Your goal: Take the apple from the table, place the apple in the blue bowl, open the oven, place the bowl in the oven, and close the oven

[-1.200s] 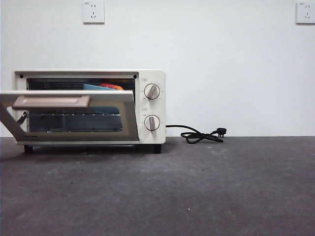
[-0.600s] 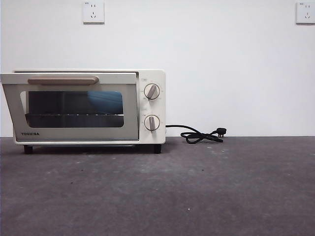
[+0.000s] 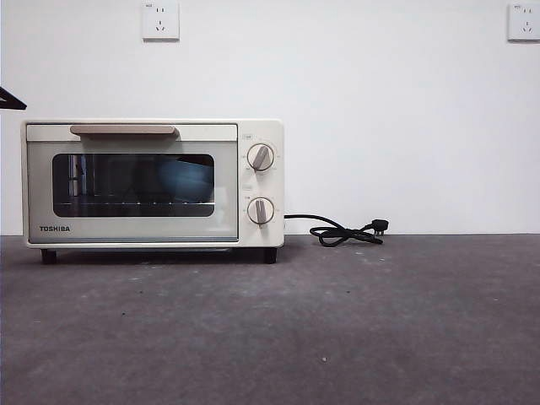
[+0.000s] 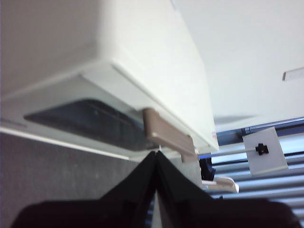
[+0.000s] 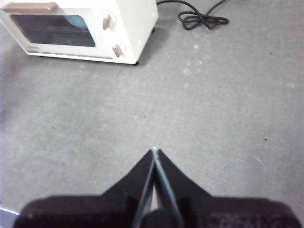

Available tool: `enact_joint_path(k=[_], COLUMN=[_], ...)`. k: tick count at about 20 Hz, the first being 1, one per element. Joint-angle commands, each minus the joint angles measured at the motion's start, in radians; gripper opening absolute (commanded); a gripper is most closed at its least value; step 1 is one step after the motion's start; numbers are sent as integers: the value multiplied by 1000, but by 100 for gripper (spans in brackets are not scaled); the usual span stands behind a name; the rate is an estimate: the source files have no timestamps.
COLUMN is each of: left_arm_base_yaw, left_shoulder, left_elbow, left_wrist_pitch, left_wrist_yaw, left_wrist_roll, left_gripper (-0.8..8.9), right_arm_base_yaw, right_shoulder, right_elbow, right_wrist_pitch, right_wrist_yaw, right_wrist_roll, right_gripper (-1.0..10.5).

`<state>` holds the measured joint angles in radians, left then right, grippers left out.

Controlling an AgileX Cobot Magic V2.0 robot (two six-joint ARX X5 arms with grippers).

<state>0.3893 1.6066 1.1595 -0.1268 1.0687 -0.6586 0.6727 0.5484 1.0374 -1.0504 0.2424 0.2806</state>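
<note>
Grey table (image 3: 354, 329), shut oven (image 3: 152, 181) lettered "TOSHIBA".

Behind the oven's (image 3: 152, 181) dark glass, the blue bowl (image 3: 184, 179) shows only as a dim shape, and its contents cannot be made out. The left wrist view is blurred. A black arm tip (image 3: 10, 99) is cut off by the front view's edge.

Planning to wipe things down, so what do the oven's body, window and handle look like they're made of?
Oven body: cream, smooth, probably painted metal, with a soft sheen. Window: dark tinted glass; the bowl shows through it. Handle: matte beige bar, likely plastic.
</note>
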Motion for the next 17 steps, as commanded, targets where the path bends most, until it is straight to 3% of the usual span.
enact_joint_path(k=[1,7,13,17], left_arm_base_yaw=[-18,-68,-136,-175], left_shoulder=[-59,-293,-582,-765], left_elbow=[1,1,1,1], left_wrist_pitch=[-72,-327,-680,-828], left_wrist_yaw=[7,-31,-274,-474], left_wrist_roll=[107,386,704,746], left_gripper=[-8,-7,-7,-7], right_arm_base_yaw=[0,0,0,0], right_shoulder=[-2,-2,-2,-2], right_elbow=[-10,-10,-10,-10], right_wrist_pitch=[-16,-95,-127,-129], right_wrist_yaw=[29,31,31,31], right_wrist_roll=[8,8,8,8], right_gripper=[3,3,3,3])
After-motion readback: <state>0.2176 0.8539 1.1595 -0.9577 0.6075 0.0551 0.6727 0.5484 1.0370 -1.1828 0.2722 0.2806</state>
